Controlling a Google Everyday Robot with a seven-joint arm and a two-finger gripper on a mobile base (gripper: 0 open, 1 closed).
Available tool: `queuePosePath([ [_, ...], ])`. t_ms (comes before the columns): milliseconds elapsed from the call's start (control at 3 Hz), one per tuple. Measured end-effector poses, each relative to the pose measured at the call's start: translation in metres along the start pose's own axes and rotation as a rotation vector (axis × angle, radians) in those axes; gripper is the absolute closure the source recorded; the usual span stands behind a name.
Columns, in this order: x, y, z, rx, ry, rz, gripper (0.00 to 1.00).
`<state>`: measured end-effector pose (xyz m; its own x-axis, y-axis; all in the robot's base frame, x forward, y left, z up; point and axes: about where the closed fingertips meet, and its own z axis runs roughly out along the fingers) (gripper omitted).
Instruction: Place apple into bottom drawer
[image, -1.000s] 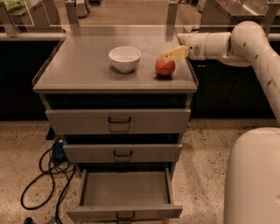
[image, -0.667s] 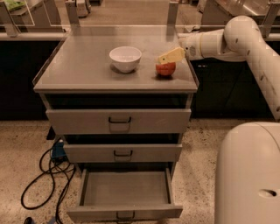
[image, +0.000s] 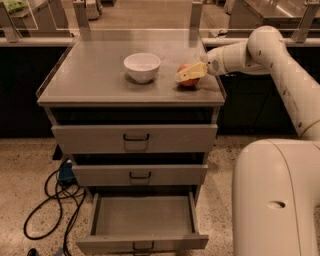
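Apple sits on the right side of the grey cabinet top, just beside the white bowl but apart from it. The gripper reaches in from the right and lies across the apple's near side, touching it or nearly so. Whether it is spread, pressed together or pinching the fruit, I cannot tell from this angle. The step in hand looks like the grasp itself, so the task is at an early stage. Below, the bottom drawer stands pulled out and bare inside. Next, the move calls for a firm hold, a lift off the top, then a carry forward past the cabinet's edge and down into that drawer.
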<state>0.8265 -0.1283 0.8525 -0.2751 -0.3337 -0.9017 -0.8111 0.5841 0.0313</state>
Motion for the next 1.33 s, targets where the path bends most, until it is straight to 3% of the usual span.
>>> queuePosePath([
  [333,0.0000,0.0000,0.0000,0.000,0.000,0.000,0.00],
  [667,0.0000,0.0000,0.0001,0.000,0.000,0.000,0.18],
  [1333,0.0001,0.0002,0.0003,-0.001,0.000,0.000,0.65],
])
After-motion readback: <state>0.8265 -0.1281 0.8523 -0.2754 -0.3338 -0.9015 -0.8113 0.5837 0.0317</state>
